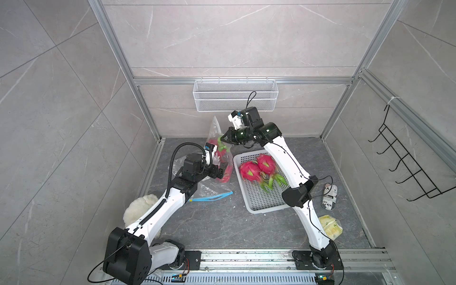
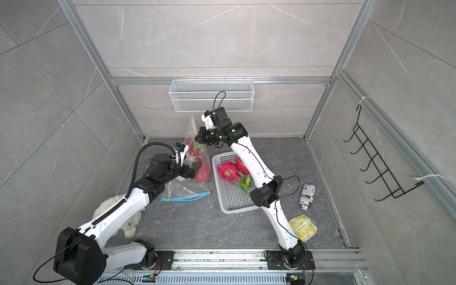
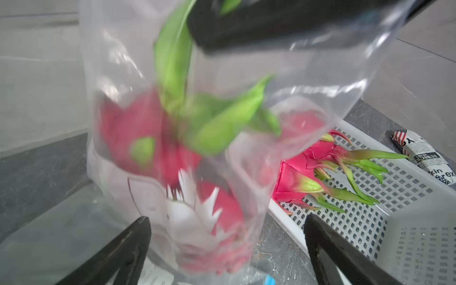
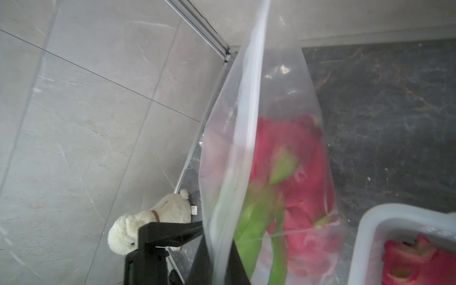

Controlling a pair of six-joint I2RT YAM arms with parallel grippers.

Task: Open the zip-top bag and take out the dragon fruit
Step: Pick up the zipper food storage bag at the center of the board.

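**Counter** (image 1: 222, 227): dark stone, carrying all the items.

**Basket** (image 1: 261, 199): white and perforated, beside the right arm. Two dragon fruit (image 1: 249, 170) lie in it, touching each other.

**Zip-top bag** (image 1: 214, 128): clear film, with one corner raised clear of the counter. Two more dragon fruit (image 3: 128, 128) hang inside it, one above the other. Flat film with a blue zip strip (image 1: 212, 196) lies just beside it. I cannot tell whether that is this bag's mouth end or a separate bag.

**Right gripper** (image 1: 225, 138): clenched on the raised bag film, with a green scale tip apparently caught in the pinch.

**Left gripper** (image 3: 227, 218): released, with the jaws spread to either side of the bag's lower end and touching nothing I can confirm.

**Risks, as judged:**
- The whole load hangs from one thin pinch of slick film, so it may slip out and drop both fruit onto the counter.
- If the green tip is what is actually being held, it could tear.
- With the left gripper not supporting the bag, the bag can swing and miss the basket.
- No open mouth is visible, so pulling on the fruit may only stretch the film.

**View differences:**
- Both top views give the layout and the basket contents, but the left wrist hides much of the bagged fruit.
- The left wrist view alone shows two fruit in the bag and the left jaws standing apart.
- The right wrist view alone shows the bag's side seam. It is blurred, so the contact at the pinch is unclear.
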